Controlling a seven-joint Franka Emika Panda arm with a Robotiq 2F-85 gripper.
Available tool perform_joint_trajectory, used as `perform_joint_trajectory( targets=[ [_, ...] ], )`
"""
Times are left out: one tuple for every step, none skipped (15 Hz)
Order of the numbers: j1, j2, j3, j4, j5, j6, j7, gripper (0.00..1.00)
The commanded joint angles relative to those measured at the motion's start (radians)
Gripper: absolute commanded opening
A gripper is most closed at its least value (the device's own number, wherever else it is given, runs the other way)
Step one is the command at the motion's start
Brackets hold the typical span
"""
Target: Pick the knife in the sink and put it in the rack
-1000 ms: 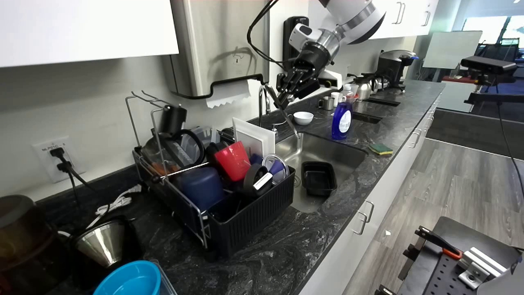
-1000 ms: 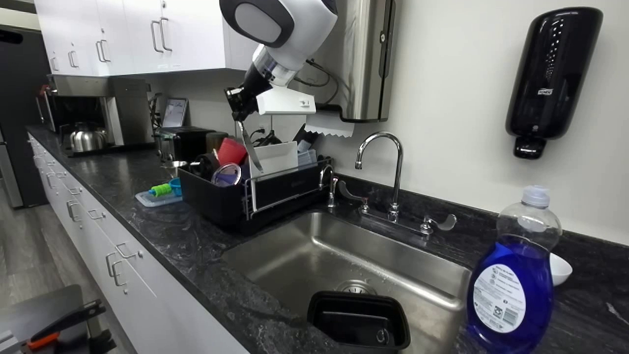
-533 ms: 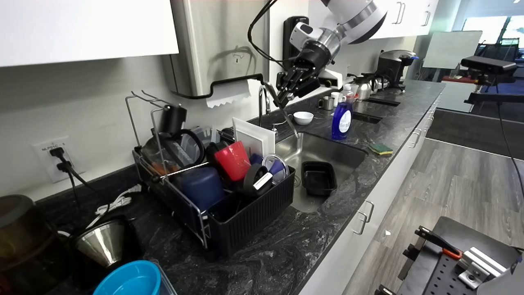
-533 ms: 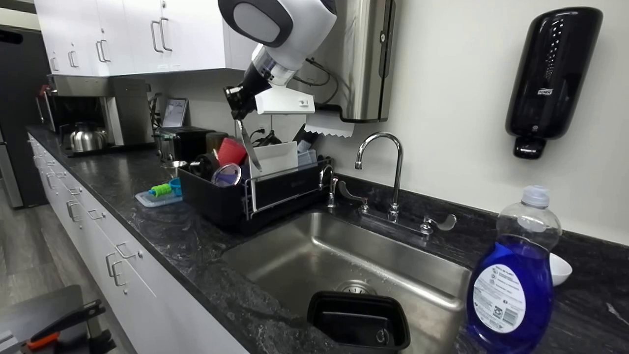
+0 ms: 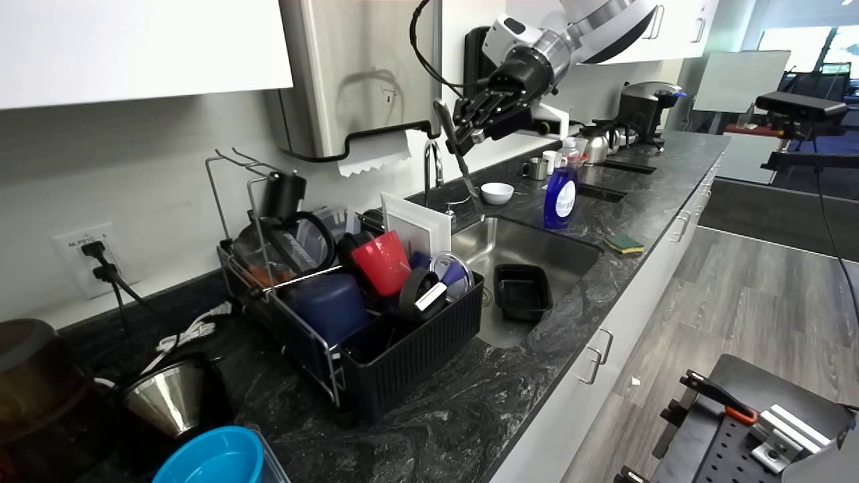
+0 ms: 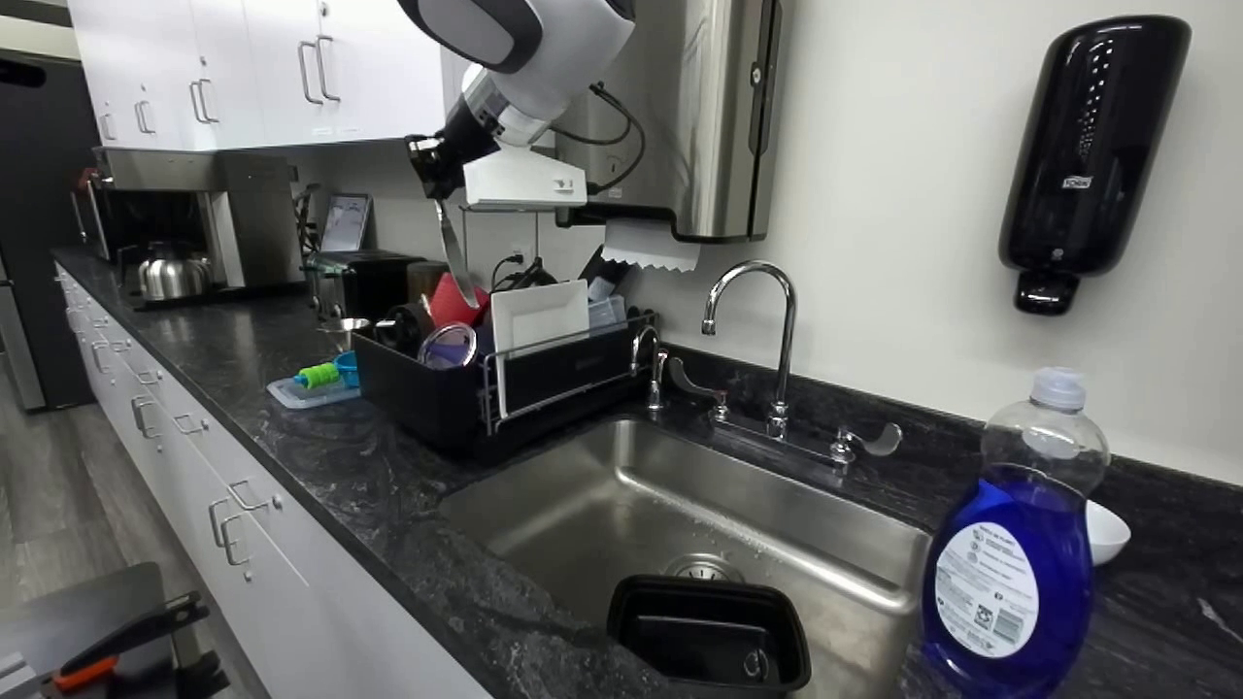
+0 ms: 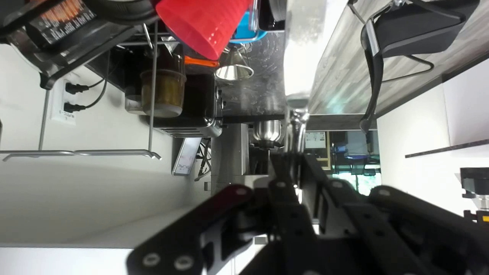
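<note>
Gripper (image 6: 439,196) and knife (image 6: 453,250) have risen since half a second ago; as seen in an exterior view, the knife has also left the line of the white plate (image 6: 541,316) and now crosses that of the red cup (image 6: 447,303). Jaws: drawn tight together, with the knife clamped between them. Knife: suspended in the air, tilted, lower end free. I see no contact between that end and the rack (image 5: 413,362); in an exterior view the two stand apart, and whether the knife hangs directly above the rack I cannot tell. Rack: heavily loaded, plate and cup included. Sink (image 6: 573,519), beside the rack: holds a black container (image 6: 704,631). Status, in my judgement: pick-up and lift from the sink are complete; placement is outstanding. Remaining steps: align the knife over the rack, lower it, release it, withdraw.
</note>
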Motion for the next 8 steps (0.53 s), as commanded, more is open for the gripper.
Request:
perform_joint_trajectory(
  targets=[
    [0.008, -0.04, 0.005, -0.059, 0.052, -0.013, -0.048, 0.04],
    [0.013, -0.044, 0.007, -0.067, 0.061, -0.014, -0.051, 0.04],
    [0.018, -0.047, 0.009, -0.078, 0.074, -0.011, -0.057, 0.04],
    [0.022, -0.045, 0.011, -0.085, 0.085, -0.012, -0.063, 0.04],
    [0.026, -0.042, 0.015, -0.09, 0.093, -0.01, -0.071, 0.04],
    [0.028, -0.041, 0.017, -0.095, 0.101, -0.009, -0.077, 0.04],
    [0.03, -0.038, 0.019, -0.101, 0.11, -0.01, -0.086, 0.04],
    [0.032, -0.036, 0.02, -0.105, 0.114, -0.01, -0.092, 0.04]
  ],
)
